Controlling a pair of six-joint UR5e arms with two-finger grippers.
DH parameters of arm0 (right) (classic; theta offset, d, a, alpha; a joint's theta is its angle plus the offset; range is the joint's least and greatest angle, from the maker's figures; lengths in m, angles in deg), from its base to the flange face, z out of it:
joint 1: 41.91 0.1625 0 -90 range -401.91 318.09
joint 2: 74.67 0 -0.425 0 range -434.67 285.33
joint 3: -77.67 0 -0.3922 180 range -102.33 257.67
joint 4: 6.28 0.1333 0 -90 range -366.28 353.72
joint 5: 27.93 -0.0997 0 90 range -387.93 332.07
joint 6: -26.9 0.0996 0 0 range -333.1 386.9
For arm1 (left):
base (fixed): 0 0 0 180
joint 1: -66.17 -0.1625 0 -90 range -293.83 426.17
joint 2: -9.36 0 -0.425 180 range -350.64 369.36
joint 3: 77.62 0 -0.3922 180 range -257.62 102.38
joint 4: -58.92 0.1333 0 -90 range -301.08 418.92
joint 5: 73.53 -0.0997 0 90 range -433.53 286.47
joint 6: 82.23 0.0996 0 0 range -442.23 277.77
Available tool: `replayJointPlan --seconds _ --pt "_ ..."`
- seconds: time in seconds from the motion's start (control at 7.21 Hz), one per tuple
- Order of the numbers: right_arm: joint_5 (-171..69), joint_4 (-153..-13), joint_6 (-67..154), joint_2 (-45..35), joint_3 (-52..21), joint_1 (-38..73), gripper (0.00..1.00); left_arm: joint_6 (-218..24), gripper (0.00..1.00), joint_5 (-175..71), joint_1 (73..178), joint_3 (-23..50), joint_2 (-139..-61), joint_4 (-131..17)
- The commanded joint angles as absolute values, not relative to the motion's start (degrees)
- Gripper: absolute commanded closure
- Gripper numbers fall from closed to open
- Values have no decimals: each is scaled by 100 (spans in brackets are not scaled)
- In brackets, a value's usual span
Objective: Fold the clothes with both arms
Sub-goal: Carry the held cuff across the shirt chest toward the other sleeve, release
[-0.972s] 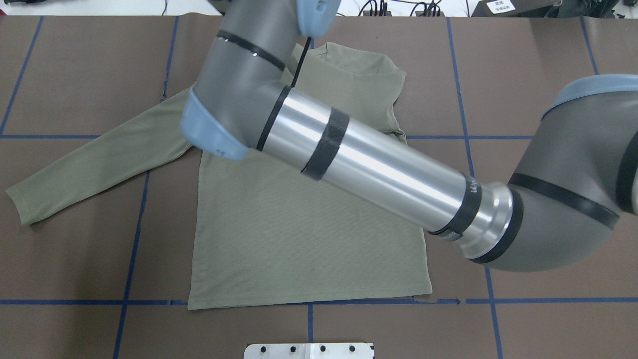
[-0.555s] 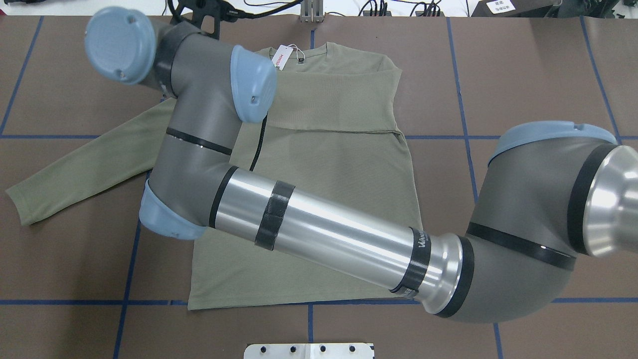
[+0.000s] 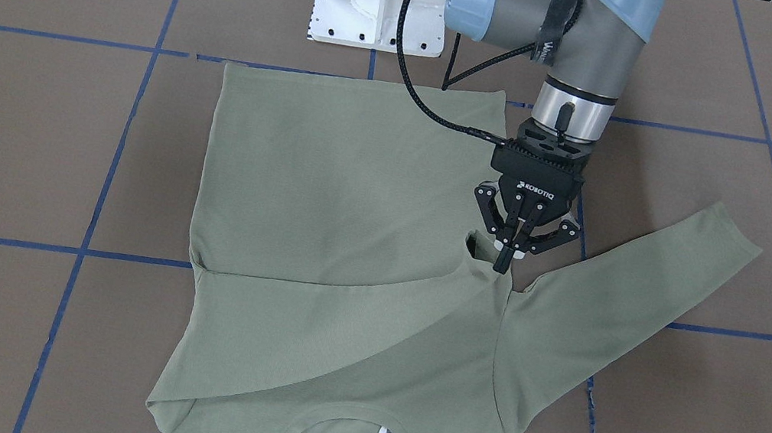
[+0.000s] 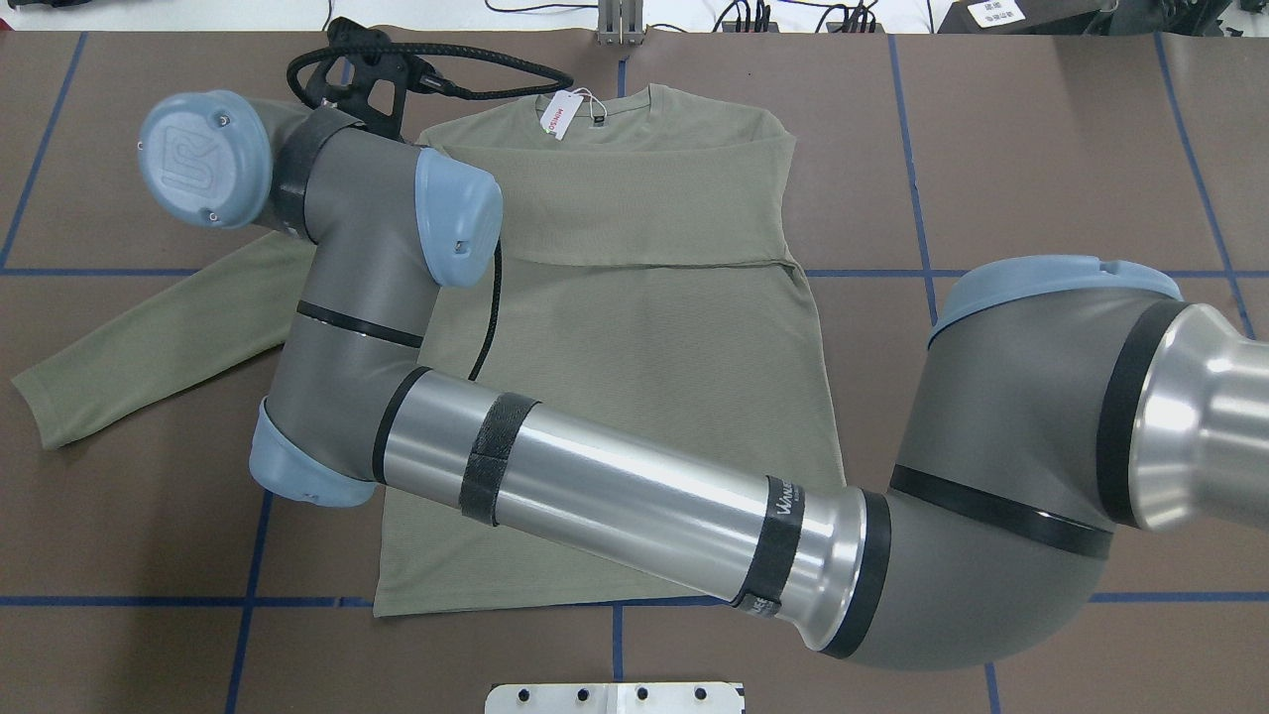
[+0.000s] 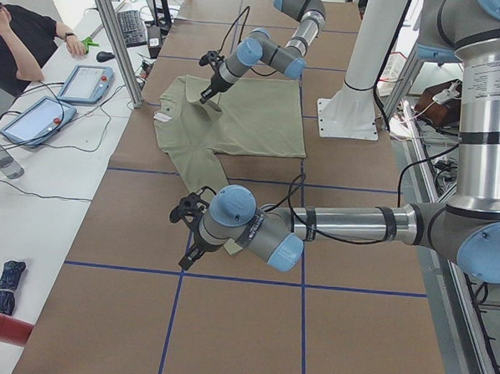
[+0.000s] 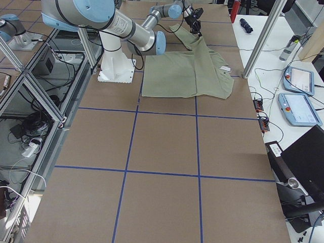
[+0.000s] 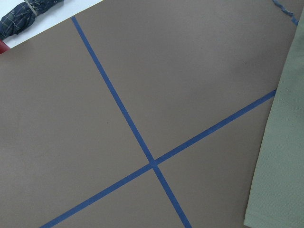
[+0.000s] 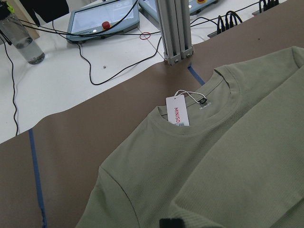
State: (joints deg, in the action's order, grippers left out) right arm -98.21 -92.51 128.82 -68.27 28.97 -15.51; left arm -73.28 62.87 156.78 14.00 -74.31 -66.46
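**Change, overhead view.** Compared with 0.6 s back, I see the right arm [image 4: 615, 506] swung further toward the robot-side edge of the table [image 4: 1041, 149]. Its forearm now crosses the shirt [image 4: 644, 377] just above the hem. Its wrist has come away from the far edge and sits over the root of the spread sleeve [image 4: 149, 347]. A second ago that forearm lay over the chest and hid the hang tag [image 4: 557, 116], which now shows. The folded sleeve has been drawn further across the chest.

**Count.** One shirt, one hang tag, two arms, two grippers. The left arm [image 5: 349, 221] shows mainly in the side view from the table's left end.

**Shirt.** It is a pale sage-green knit, lying flat in the middle of the table. The round neck points toward the operators' edge, and the hem runs along one of the blue tape lines [image 7: 118, 114] near the robot's edge. One sleeve spreads toward the left edge. The folded sleeve [image 4: 644, 208] lies across the chest as a band below the neck. The white tag reads MINISO.

**Grippers.** The right gripper [image 3: 505, 262] hangs over the armpit of the spread sleeve with its fingers drawn together. They hold cloth. The left gripper [image 5: 188, 255] sits just past the cuff, toward the left edge. I cannot tell how its jaws stand.
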Motion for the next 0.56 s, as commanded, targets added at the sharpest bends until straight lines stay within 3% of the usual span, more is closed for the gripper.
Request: replayJointPlan --seconds 0.0,0.14,0.28,0.42 --pt "-9781 -9092 12991 -6851 2995 -1555 100 -7336 0 6287 15678 1405 -7431 -6650" --pt "-9789 -9083 12974 -6877 3004 -1546 94 -7336 0 6287 15678 1405 -7431 -6650" --pt "-9798 -9083 12974 -6913 3004 -1546 80 -7336 0 6287 15678 1405 -7431 -6650" --pt "-9798 -9083 12982 -7017 3073 -1546 55 -7336 0 6287 15678 1413 -7431 -6650"
